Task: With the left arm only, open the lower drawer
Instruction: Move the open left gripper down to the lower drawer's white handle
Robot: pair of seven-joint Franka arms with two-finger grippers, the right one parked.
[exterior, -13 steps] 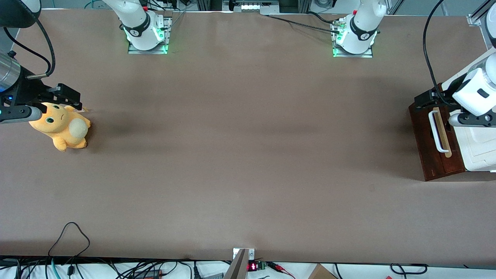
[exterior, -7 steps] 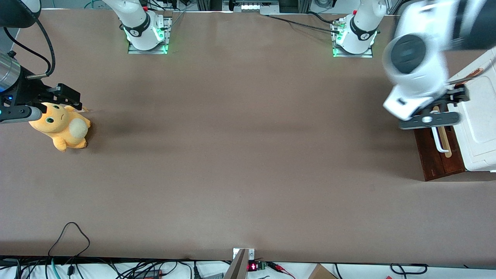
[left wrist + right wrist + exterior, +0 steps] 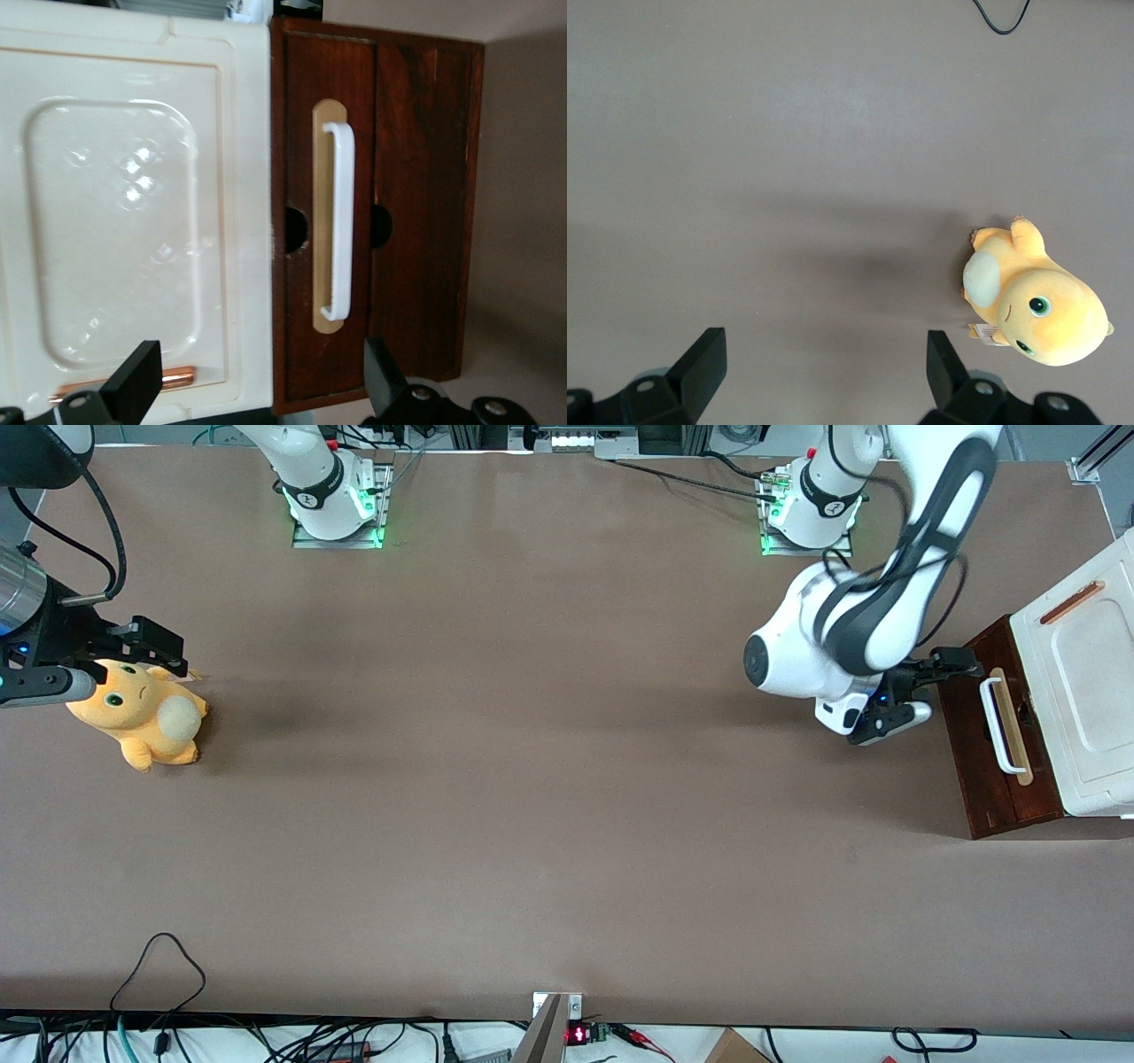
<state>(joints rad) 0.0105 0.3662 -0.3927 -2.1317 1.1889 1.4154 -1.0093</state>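
Observation:
The lower drawer (image 3: pixel 979 766) is a dark reddish-brown wooden front under a white cabinet top (image 3: pixel 1085 691), at the working arm's end of the table. Its white loop handle (image 3: pixel 998 726) lies on a pale wood strip. The left arm (image 3: pixel 850 633) bends down over the table in front of the drawer. My gripper (image 3: pixel 921 686) hangs a short way in front of the drawer front, apart from the handle, open and holding nothing. In the left wrist view the gripper (image 3: pixel 261 376) faces the drawer front (image 3: pixel 412 204) and handle (image 3: pixel 339 221), with its black fingertips (image 3: pixel 133 385) spread wide.
An orange-brown bar (image 3: pixel 1072 602) sits on the white cabinet top (image 3: pixel 133 221). An orange plush toy (image 3: pixel 142 713) lies at the parked arm's end of the table, also seen as the plush toy (image 3: pixel 1036 305). A black cable loop (image 3: pixel 159 965) rests near the table's front edge.
The left arm has swung off the cabinet toward the middle of the table and dropped in front of the drawer. The whole handle and cabinet top now show. The drawer front has not moved.

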